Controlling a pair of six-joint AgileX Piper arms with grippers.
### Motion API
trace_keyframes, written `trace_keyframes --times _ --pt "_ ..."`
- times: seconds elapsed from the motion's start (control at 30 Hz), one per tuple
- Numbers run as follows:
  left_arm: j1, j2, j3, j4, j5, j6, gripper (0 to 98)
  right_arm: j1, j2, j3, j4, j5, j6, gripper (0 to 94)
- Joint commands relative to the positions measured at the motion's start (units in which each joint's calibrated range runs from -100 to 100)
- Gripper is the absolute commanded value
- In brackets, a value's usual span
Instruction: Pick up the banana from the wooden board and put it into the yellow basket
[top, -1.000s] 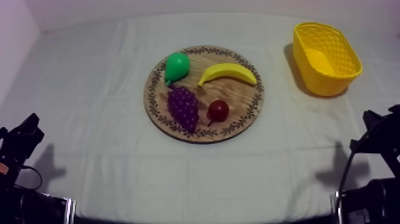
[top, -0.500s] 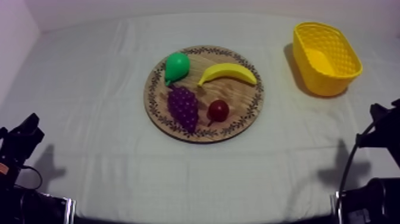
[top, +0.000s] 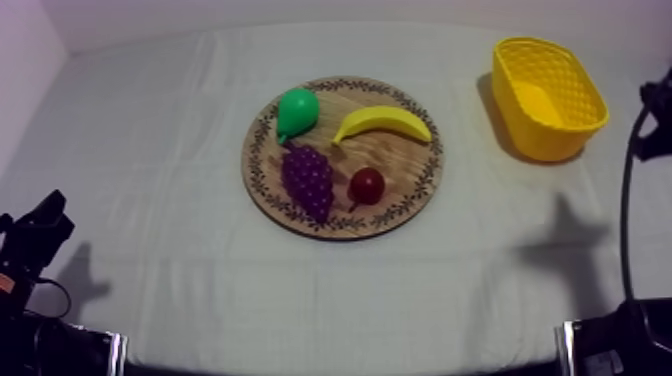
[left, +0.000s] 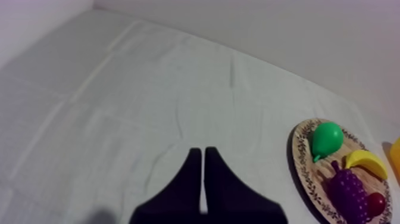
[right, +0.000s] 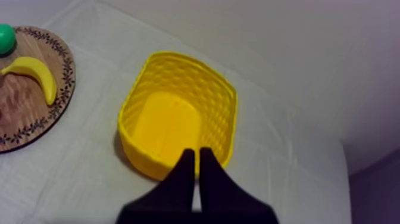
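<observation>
From above, the round wooden board (top: 405, 170) lies near the middle of the grey-white cloth (top: 150, 150) with 4 toy fruits on it. The banana (top: 382, 122) rests on the board's far right part, arched, both ends pointing toward the near side. The green pear (top: 297, 110) sits just beside its left end. The purple bunch of grapes (top: 308, 180) lies on the near side of the pear, and the small red fruit (top: 367, 185) sits just to the right of the grapes. The yellow basket (top: 545, 140) stands well apart from the board at the far right of the table. The left arm (top: 35, 235) sits low at the near left edge and the right arm (top: 655, 100) shows at the right edge, just beside the basket; from here I cannot tell how either pair of fingers stands. In the left wrist view, the left gripper (left: 199, 152) has its 2 black fingers pressed together into a narrow wedge, holding nothing, over bare cloth and well apart from the board with its 4 fruits. In the right wrist view, the right gripper (right: 194, 152) likewise has its 2 fingers closed together on nothing, their tips over the near rim of the basket. The banana lies on the board, off to the side of the basket and apart from it.
</observation>
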Motion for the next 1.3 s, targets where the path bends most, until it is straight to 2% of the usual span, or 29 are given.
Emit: trace_keyframes --times 0.0,0.2,0.47,0.83,1.1,1.27 --pt "-0.01 -0.03 0.02 0.00 -0.06 0.01 0.1 -1.12 8.95 -10.66 -0.58 2.36 3.11 0.6" --pt "-0.01 -0.03 0.02 0.00 -0.06 0.02 0.1 -5.55 19.70 -22.50 -0.26 7.09 5.59 0.6" --pt "-0.01 -0.03 0.02 0.00 -0.06 0.02 0.1 -14.22 32.56 -32.90 4.13 11.00 3.66 0.6" --pt "-0.01 -0.03 0.02 0.00 -0.06 0.04 0.1 -21.04 45.35 -44.25 5.37 19.98 2.24 0.6" --pt "-0.01 -0.03 0.02 0.00 -0.06 0.04 0.1 -25.90 53.30 -46.54 8.25 21.41 0.05 0.8" --pt "-0.01 -0.03 0.02 0.00 -0.06 0.04 0.1 -27.37 57.04 -46.62 8.92 20.88 -0.71 2.2"
